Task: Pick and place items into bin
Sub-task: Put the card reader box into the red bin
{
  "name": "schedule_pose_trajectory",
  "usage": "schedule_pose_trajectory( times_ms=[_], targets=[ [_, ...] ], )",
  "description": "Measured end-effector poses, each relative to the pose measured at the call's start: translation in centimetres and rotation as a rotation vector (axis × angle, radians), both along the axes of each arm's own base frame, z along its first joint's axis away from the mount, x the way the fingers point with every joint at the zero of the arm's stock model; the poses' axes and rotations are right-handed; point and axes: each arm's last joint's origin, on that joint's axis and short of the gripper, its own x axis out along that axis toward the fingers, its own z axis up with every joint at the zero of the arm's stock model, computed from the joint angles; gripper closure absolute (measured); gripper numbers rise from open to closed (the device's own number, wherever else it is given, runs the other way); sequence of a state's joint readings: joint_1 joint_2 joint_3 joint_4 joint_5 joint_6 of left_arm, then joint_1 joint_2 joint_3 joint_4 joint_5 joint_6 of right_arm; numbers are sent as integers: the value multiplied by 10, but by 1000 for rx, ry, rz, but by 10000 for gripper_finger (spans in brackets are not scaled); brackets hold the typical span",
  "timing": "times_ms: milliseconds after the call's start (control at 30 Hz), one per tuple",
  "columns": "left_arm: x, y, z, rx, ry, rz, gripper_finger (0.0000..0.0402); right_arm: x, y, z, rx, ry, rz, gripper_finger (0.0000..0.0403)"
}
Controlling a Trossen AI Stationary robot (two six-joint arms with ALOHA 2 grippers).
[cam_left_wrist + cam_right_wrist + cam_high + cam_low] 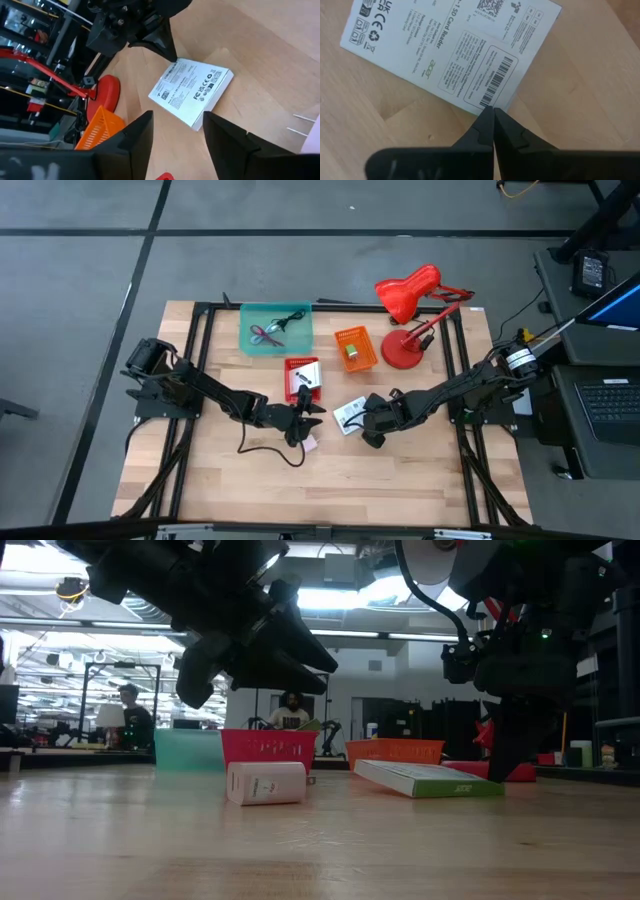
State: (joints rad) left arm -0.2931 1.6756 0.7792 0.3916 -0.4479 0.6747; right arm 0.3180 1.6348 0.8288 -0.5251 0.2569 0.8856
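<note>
A white printed packet (349,413) lies flat on the table between my two grippers. My right gripper (372,427) is shut, and its tip (492,116) points down at the packet's barcode edge. My left gripper (303,425) hovers open above the table with nothing between its fingers (177,134). A pale pink cube with metal prongs (308,443) (265,783) rests on its side on the wood just below the left gripper. A black cable (268,450) loops from my left arm to its gripper. The teal bin (275,328) at the back holds cables. My right gripper's shut fingertips stand at the packet's edge beside the barcode (490,102), coming steeply from above. I cannot tell whether they touch the packet. The packet lies flat on the table.
A red basket (301,378) with a white item and an orange basket (354,348) stand behind the packet. A red desk lamp (408,320) stands at the back right. Bare wood stretches along the table's near side.
</note>
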Motion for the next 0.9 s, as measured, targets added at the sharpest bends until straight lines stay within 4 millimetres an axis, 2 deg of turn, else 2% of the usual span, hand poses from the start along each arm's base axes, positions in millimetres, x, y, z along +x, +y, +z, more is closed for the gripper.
schedule_pose_trajectory(
  times_ms=[233, 433, 733, 900],
  targets=[
    [3, 12, -2, -57, 29, -34, 231, 0, 0, 0, 8, -4, 2, 403],
    [3, 22, -6, -34, 92, -70, 231, 1, 1, 0, 18, -7, 3, 403],
    [13, 22, 5, 53, 170, -113, 231, 3, -5, 0, 48, -2, -15, 403],
    [17, 21, -12, 91, 246, -148, 231, 5, -6, 0, 58, -12, -13, 403]
  ],
)
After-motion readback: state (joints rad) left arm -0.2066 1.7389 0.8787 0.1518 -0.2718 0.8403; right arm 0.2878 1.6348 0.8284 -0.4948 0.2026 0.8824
